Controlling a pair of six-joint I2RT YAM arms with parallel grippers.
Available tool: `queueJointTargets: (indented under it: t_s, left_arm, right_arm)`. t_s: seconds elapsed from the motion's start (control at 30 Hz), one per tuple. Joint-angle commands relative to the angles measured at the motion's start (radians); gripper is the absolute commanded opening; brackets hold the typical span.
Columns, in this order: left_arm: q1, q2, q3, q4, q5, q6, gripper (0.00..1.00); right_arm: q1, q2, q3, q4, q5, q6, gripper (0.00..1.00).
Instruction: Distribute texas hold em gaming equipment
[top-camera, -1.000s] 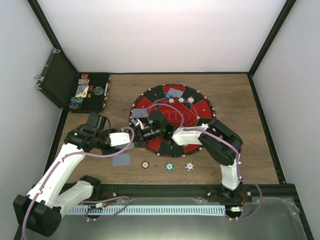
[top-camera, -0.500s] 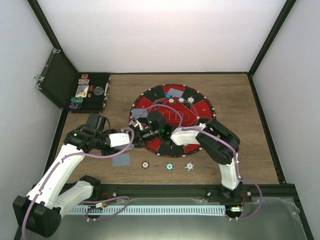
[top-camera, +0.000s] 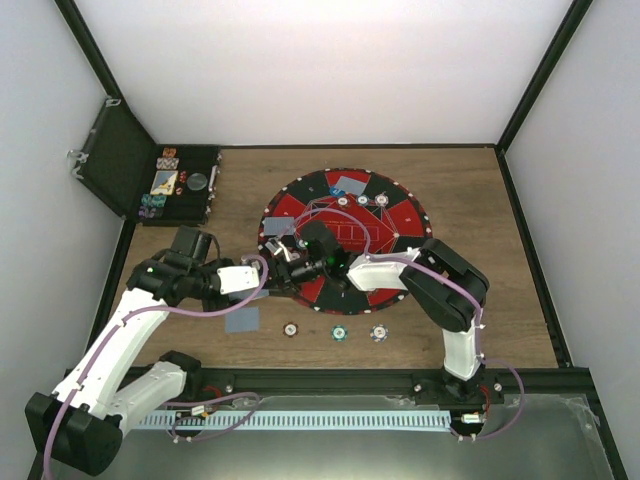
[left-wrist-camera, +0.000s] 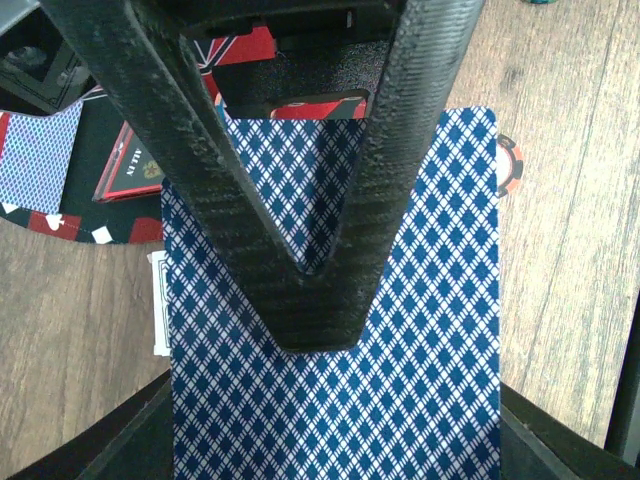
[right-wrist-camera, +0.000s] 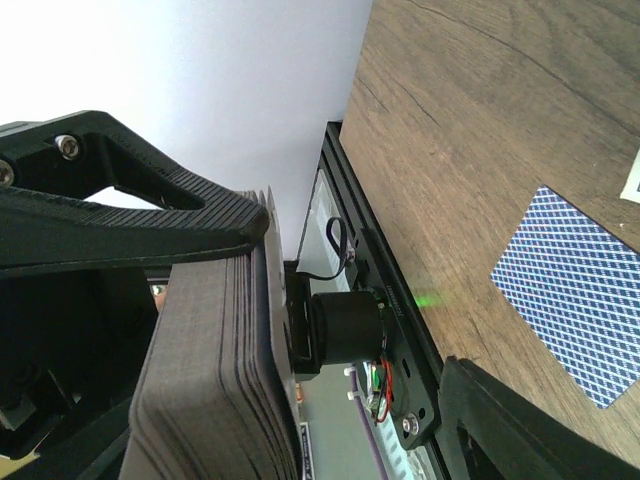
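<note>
The texas hold em gaming equipment (left-wrist-camera: 420, 380) is sitting partly dealt out, with the card stack in the air between the two arms. Nearest the arm bases, a row of three chips (top-camera: 339, 333) is lying on the wooden surface (top-camera: 480, 300), and a single face-down card (top-camera: 242, 319) is lying just to their left.

Just beyond that, the left claw (top-camera: 265, 272) is clamping the deck (right-wrist-camera: 210, 380). Its fingers are closing on the deck's side edges, and one white card edge is poking out at the side. The right claw (top-camera: 288, 262) is meeting it from the other side with its fingers standing wide apart. One finger is lying against the stack and the other is well clear of it. It is gripping nothing that I can make out.

Farther off, the round mat (top-camera: 408, 218) is carrying two more face-down cards and a short line of chips. The open case (top-camera: 115, 165) at the far left is holding the remaining chips.

Judging by this, a card deal is under way, about midway through the task. The next move is probably calling for the right claw to pinch only the top card and slide it off. The left claw is needing to keep the stack square meanwhile.
</note>
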Motion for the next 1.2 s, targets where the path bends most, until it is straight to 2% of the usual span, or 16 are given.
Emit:
queueJointTargets:
  t_s: [0.0,0.37,0.83,1.0,1.17]
  left_arm:
    - [-0.002,-0.003,0.013,0.009,0.03,-0.002,0.05]
    - [-0.002,-0.001,0.013,0.005,0.026,-0.005,0.05]
    - [-0.001,-0.002,0.024,-0.001,0.034,-0.003,0.05]
    - [-0.002,-0.002,0.021,0.003,0.035,-0.005,0.05]
    - [-0.002,-0.002,0.015,0.007,0.035,-0.005,0.05]
  right_arm:
    - [0.012,-0.014,0.024,-0.003,-0.046,-0.033,0.65]
    - [0.016,0.024,0.073,-0.115,-0.042,-0.091,0.63]
    - [-0.043,-0.086,-0.053,-0.199,0.006,-0.146,0.55]
    - [-0.045,-0.135,-0.061,-0.221,0.03,-0.146,0.46]
    - [-0.046,-0.18,-0.067,-0.242,0.054,-0.145,0.28]
